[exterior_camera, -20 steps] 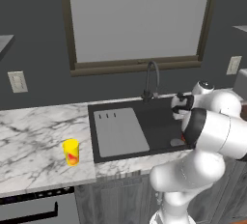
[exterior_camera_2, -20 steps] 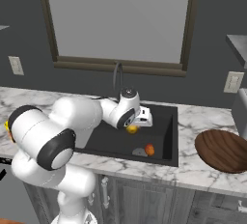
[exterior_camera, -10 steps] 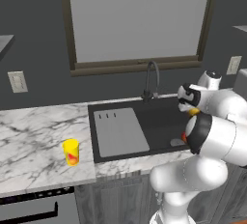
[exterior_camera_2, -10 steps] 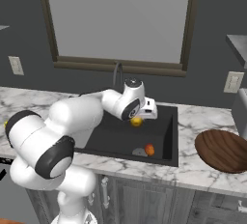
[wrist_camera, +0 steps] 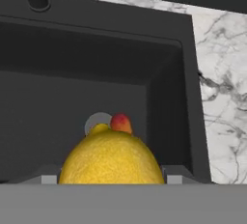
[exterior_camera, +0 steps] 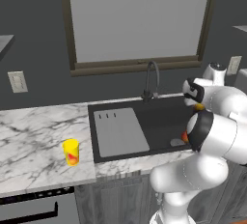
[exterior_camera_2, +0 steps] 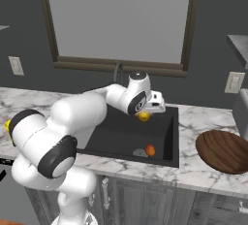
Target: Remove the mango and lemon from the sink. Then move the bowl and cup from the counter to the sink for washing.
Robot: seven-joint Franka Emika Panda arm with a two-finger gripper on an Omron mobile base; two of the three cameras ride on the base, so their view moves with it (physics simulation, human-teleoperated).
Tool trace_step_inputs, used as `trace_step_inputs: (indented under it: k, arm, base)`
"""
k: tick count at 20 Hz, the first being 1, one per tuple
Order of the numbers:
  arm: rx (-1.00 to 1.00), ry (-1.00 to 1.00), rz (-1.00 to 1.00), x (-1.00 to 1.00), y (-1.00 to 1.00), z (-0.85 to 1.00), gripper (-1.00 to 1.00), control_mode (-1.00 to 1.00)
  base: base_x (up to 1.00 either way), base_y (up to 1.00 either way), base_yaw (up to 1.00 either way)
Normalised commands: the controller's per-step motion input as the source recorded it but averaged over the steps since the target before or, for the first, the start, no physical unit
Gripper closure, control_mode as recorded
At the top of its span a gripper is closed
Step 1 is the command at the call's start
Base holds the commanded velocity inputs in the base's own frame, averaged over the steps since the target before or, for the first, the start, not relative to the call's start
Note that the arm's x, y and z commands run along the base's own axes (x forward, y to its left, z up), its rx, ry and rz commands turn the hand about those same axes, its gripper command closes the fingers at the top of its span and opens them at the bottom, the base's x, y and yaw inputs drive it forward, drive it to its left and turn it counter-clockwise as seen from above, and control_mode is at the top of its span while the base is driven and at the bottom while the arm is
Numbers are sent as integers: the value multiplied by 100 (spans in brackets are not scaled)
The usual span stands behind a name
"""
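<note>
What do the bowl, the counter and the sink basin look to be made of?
The bowl: likely wood, dark reddish-brown with faint grain streaks, low sheen. The counter: marble-like stone, white with grey veining, smooth. The sink: matte black, possibly composite or coated metal; the render leaves that open.

1. A home kitchen, rendered.
2. White marble counter [exterior_camera: 34,141] with grey veining runs along a dark wall.
3. Black recessed sink [exterior_camera: 144,126] with arched faucet [exterior_camera: 152,78] sits under a framed window [exterior_camera: 137,20].
4. Wall outlets [exterior_camera: 17,81] sit above the counter, and grey cabinet fronts [exterior_camera_2: 145,197] sit below the counter's front edge.
</note>
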Motion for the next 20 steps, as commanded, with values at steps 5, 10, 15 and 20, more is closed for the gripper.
trace_step_inputs:
  k: [5, 10, 15, 20]
  arm:
    - [-15, 0, -1, 3, -28, 10, 100, -100]
    - [-13, 0, 0, 9, -29, 5, 100, -100]
    - [-10, 0, 0, 11, -31, 3, 100, -100]
    - [-7, 0, 0, 9, -33, 4, 100, -100]
  base:
    - [0, 0, 0]
    - [0, 0, 0]
    - [0, 0, 0]
    - [0, 0, 0]
